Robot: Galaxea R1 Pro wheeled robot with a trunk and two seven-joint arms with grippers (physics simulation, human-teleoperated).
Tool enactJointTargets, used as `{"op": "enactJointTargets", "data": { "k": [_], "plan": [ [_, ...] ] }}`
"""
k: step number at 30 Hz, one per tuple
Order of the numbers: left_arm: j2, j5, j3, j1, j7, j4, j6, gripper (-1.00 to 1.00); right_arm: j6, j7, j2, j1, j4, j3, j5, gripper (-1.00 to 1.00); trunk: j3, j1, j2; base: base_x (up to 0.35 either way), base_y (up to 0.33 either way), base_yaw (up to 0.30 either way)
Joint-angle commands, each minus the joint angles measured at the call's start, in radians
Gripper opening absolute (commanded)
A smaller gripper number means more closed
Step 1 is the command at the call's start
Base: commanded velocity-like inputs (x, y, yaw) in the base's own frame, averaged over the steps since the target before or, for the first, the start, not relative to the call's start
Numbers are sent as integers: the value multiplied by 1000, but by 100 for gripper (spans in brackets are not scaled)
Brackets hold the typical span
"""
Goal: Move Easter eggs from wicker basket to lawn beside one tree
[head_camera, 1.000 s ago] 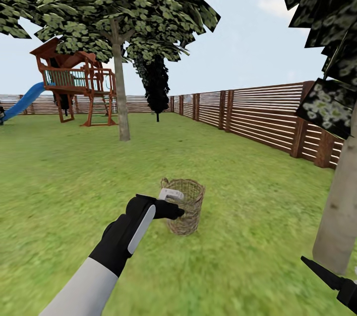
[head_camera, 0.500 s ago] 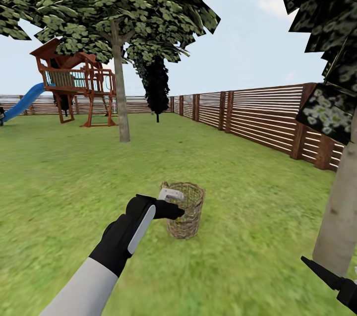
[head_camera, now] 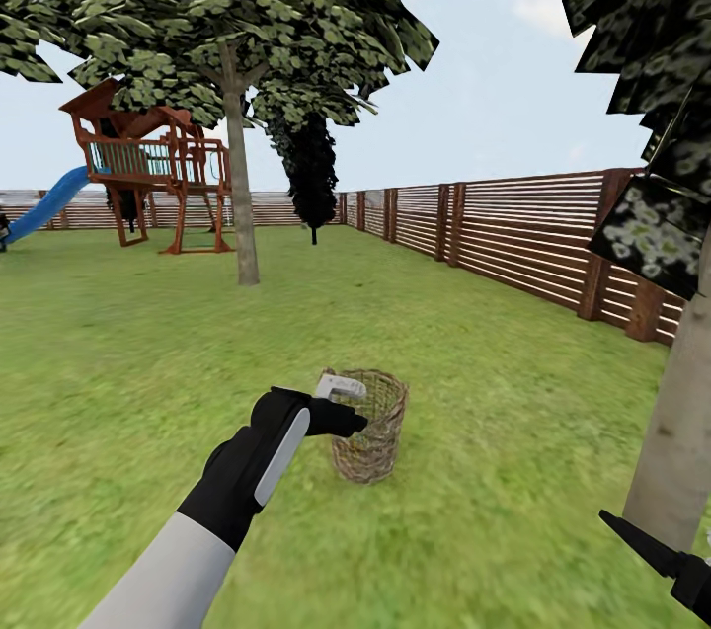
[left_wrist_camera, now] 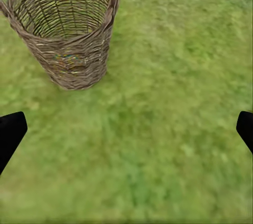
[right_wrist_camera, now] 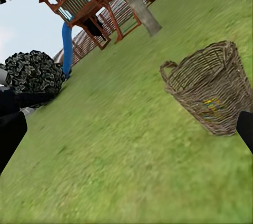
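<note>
One basket [head_camera: 369,424] stands upright on the grass [head_camera: 148,353], in the middle of the yard. Bits of yellow, red and blue show low down through its weave, in the right wrist view [right_wrist_camera: 212,107] and faintly in the left wrist view. They look like eggs, but I cannot count them.

The left gripper [head_camera: 348,404] is held out just left of the basket's rim, and part of it covers the near left side. In the left wrist view its two black fingers [left_wrist_camera: 10,132] are spread wide, and the basket [left_wrist_camera: 66,29] sits out ahead of them, nearer to one finger, not between them. The right gripper [head_camera: 647,550] is low at the near right. Its fingers [right_wrist_camera: 11,132] are spread wide too.

One pale trunk [head_camera: 676,432] stands at the near right, beside the right gripper. A second tree [head_camera: 240,204] stands far back, left of the middle. One thin black tree [head_camera: 312,177] stands by the fence [head_camera: 523,226]. One playset [head_camera: 148,165] with a blue slide [head_camera: 44,202] is at the far left.
</note>
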Motion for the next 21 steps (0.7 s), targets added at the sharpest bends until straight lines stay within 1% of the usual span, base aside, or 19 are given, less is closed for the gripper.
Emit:
{"op": "enactJointTargets", "data": {
  "k": [1,21],
  "plan": [
    [0,4,0,-1,3,0,4,100,7,-1,0,0,0,0,-5,100,2,-4,7,0,0,0],
    [0,6,0,0,3,-2,4,100,7,-1,0,0,-1,1,-6,100,65,-81,147,0,0,0]
  ]
}}
